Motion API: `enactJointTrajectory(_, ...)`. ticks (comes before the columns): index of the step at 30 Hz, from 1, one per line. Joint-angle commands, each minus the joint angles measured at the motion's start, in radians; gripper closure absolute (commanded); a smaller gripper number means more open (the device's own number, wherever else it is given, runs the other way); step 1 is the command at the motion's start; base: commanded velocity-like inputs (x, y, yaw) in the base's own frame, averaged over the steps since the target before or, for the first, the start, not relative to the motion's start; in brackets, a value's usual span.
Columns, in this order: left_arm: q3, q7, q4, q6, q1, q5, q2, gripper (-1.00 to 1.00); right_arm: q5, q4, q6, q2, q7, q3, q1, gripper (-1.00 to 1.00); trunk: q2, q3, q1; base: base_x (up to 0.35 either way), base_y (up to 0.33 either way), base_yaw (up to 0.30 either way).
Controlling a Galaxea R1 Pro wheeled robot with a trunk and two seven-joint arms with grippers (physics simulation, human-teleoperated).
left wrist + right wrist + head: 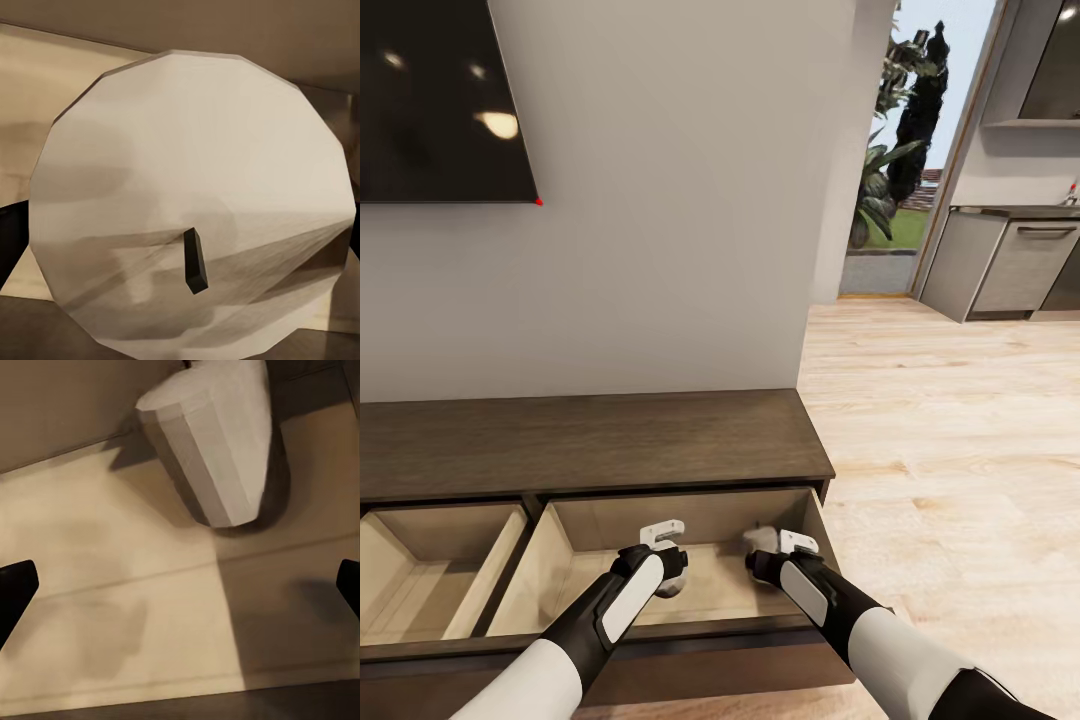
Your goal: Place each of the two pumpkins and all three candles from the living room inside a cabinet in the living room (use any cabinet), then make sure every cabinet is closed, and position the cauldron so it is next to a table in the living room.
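While both arms reach down into the open right-hand drawer of the cabinet [590,440], low in the head view, the left pincer [665,583] holds a candle [195,202]; its flat wicked end fills the left wrist view, dark fingertips showing at either edge. The right pincer [760,545] hangs above the pale drawer floor with its tips spread wide and nothing between them, and a second candle [214,442] rests just beyond them, upright on the drawer bottom near the back wall. These candles look light, rigid and smooth, so I judge a grip across the round side best, and gentle, since they could roll. Farther off, upper right, grey kitchen cupboards [1010,265] stand.
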Motion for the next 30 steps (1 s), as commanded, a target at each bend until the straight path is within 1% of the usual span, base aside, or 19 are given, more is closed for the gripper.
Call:
enactJointTrajectory(1, -0.003, 0.008, -0.001, 0.001, -0.001, 0.007, 0.001, -1.00, -0.008, -0.002, 0.002, -0.001, -0.008, 0.008, -0.001, -1.00, 0.000, -0.001, 0.000, 0.000, 0.000, 0.000)
enactJointTrajectory(20, 0.002, 0.007, -0.001, 0.001, -0.001, 0.013, 0.002, -1.00, -0.008, -0.002, 0.002, -0.001, -0.008, 0.008, -0.001, -1.00, 0.000, -0.001, 0.000, 0.000, 0.000, 0.000)
enactJointTrajectory(26, 0.000, 0.012, -0.001, 0.001, -0.001, 0.006, 0.001, -1.00, -0.008, -0.002, 0.002, -0.001, -0.008, 0.008, -0.001, -1.00, 0.000, -0.001, 0.000, 0.000, 0.000, 0.000)
enactJointTrajectory(28, 0.000, 0.037, 0.000, 0.001, -0.001, 0.006, 0.001, -1.00, -0.008, -0.002, 0.002, -0.001, -0.008, 0.008, -0.001, -1.00, 0.000, -0.001, 0.000, 0.000, 0.000, 0.000)
enactJointTrajectory(29, 0.000, 0.078, 0.001, 0.001, -0.001, 0.006, 0.000, -1.00, -0.008, -0.002, 0.002, -0.001, -0.008, 0.008, -0.001, -1.00, 0.000, -0.001, 0.000, 0.000, 0.000, 0.000)
enactJointTrajectory(30, 0.000, 0.105, 0.000, 0.001, -0.001, 0.007, 0.000, -1.00, -0.008, -0.002, 0.002, -0.001, -0.008, 0.008, -0.001, -1.00, 0.000, -0.001, 0.000, 0.000, 0.000, 0.000)
